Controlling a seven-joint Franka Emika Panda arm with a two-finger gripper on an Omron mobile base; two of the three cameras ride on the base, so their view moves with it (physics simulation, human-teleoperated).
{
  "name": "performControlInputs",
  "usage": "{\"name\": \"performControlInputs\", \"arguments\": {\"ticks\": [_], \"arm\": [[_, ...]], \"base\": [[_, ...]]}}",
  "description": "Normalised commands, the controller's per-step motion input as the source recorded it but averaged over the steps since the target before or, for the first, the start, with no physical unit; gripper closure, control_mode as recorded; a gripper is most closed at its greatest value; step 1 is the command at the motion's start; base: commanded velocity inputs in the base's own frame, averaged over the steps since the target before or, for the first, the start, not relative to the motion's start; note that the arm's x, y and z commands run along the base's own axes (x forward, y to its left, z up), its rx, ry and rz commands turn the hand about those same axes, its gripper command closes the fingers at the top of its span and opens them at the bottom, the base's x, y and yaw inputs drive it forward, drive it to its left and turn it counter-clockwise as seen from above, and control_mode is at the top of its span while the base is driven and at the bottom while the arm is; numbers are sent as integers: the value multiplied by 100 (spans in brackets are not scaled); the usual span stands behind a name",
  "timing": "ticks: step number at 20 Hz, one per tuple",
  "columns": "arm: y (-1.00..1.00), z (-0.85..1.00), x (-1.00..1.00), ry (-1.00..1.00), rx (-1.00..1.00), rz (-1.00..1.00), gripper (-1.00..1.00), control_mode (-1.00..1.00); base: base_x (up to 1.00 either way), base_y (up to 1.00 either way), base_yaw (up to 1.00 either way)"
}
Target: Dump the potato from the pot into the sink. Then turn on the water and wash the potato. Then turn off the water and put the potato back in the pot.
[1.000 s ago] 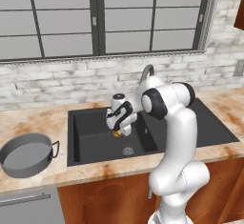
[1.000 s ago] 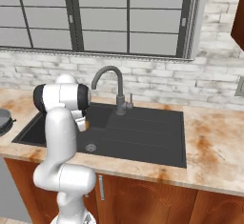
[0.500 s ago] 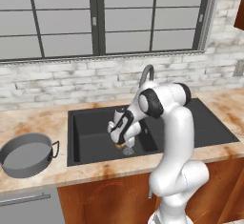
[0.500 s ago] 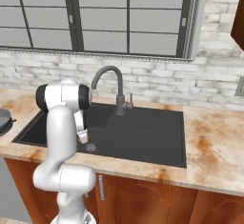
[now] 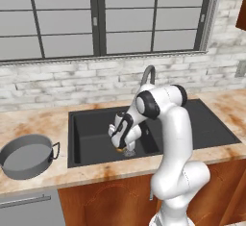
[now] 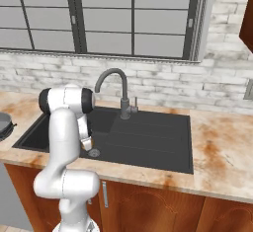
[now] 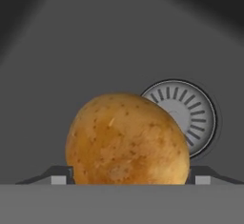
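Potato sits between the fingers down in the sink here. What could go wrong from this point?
The potato is round and fills the gap between the end effector fingertips, so it may squirt out on closing. It lies beside the drain on the sink floor; it could roll. The pot stands far off on the counter.

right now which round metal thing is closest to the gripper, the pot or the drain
The drain, in the sink floor just behind the potato at the gripper; the pot sits on the counter.

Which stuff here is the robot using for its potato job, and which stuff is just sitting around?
For the job:
potato
pot
sink
faucet
claw

Just there:
window
brick wall
drain
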Motion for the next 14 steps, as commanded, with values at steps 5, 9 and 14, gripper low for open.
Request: {"name": "performControlInputs", "arguments": {"ticks": [5, 9, 14], "arm": [[0, -17, 17, 0, 0, 0, -100, -100], [0, 4, 0, 0, 0, 0, -100, -100], [-11, 72, 0, 2, 0, 1, -100, -100]], "base": [[0, 0, 0], [0, 0, 0], [0, 0, 0]]}}
